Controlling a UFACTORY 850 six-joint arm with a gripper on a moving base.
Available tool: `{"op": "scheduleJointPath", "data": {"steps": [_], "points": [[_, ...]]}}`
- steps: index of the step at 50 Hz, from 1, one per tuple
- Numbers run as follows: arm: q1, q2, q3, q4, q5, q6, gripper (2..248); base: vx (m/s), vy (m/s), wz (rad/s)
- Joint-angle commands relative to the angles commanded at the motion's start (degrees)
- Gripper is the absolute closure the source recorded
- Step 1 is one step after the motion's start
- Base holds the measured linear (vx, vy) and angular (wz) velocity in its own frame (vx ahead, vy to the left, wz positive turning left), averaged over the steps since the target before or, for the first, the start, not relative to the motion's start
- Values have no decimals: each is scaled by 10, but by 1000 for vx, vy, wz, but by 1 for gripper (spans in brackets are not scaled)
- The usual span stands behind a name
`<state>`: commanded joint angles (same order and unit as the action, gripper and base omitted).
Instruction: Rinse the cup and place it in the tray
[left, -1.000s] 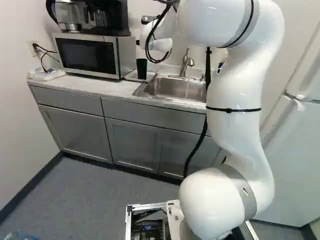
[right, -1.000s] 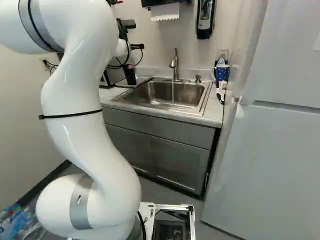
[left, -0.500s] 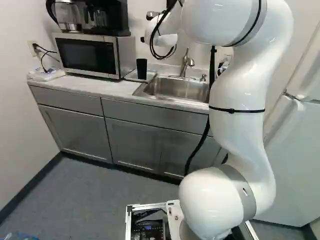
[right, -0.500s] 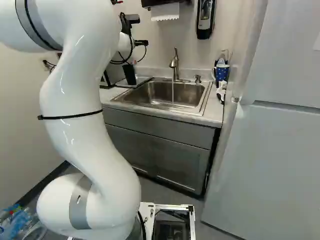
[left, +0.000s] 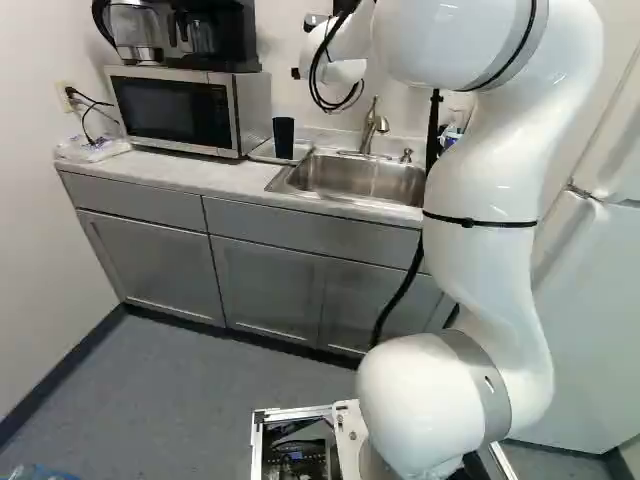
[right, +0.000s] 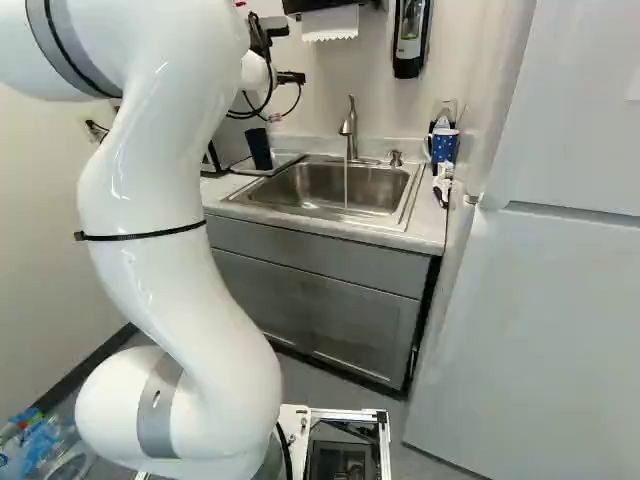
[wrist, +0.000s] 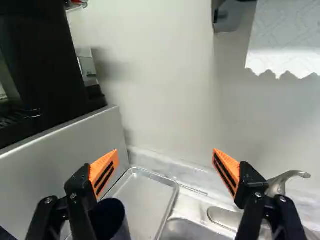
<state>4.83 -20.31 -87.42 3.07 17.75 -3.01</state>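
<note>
A microwave (left: 172, 108) flanks the metal tray (wrist: 145, 202) on the counter (left: 165, 170); water runs from the faucet (right: 349, 130) into the sink (right: 335, 187) alongside. The white arm (left: 480, 180) bends forward over the counter, its end effector (right: 262, 38) above the cup, facing the wall, orange-padded fingers spread wide around nothing. The cup (left: 283, 138), dark, tall and open-topped, stands upright in the tray.

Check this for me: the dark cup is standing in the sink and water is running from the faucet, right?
Not quite: the dark cup stands on the metal tray beside the sink, as the left base view shows. Water is running from the faucet, as you said.
</note>
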Motion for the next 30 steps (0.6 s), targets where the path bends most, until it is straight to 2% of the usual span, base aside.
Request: {"op": "scheduleJointPath", "data": {"steps": [30], "points": [[-30, 1, -34, 0, -56, 0, 3, 0, 0, 0]]}}
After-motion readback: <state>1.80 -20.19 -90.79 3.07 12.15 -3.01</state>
